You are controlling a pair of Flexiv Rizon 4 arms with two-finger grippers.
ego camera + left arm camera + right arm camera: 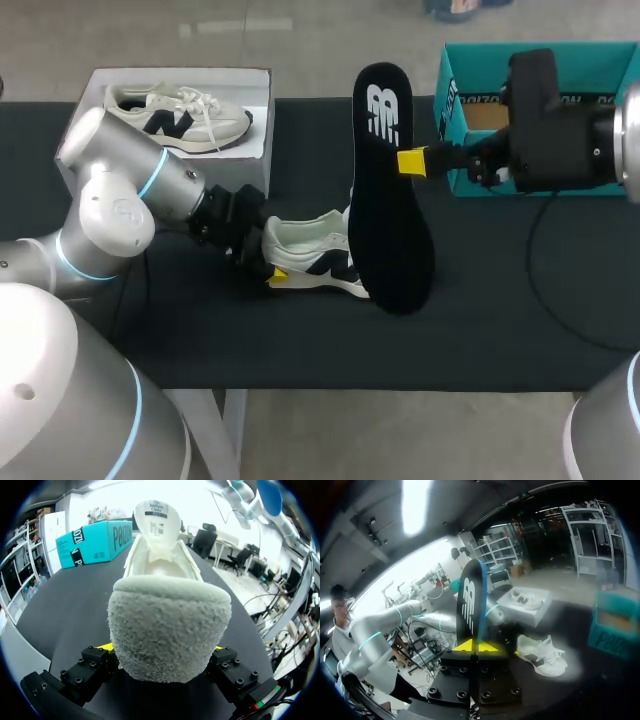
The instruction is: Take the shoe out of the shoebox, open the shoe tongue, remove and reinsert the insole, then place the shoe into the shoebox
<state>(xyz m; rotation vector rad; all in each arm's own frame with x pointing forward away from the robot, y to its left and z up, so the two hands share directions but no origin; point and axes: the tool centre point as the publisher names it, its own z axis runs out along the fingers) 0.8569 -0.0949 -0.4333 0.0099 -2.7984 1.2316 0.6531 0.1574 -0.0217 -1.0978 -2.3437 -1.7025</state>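
Observation:
A white shoe (318, 255) with dark side marks lies on the black table, toe to the right. My left gripper (266, 262) is shut on its heel; in the left wrist view the fuzzy heel (167, 630) fills the gap between the wide-set fingers of the left gripper (161, 651), and the tongue (157, 517) stands up. The black insole (388, 200) is held broad face up over the shoe's toe, with my right gripper (412, 162) shut on its side. In the right wrist view the right gripper (477, 645) pinches the insole (470, 600), with the shoe (540, 656) below.
A teal shoebox (460, 110) stands open at the back right, partly behind my right arm, and shows as the teal box (95, 542) ahead of the left gripper. A white box (250, 150) at the back left holds a second white shoe (178, 115).

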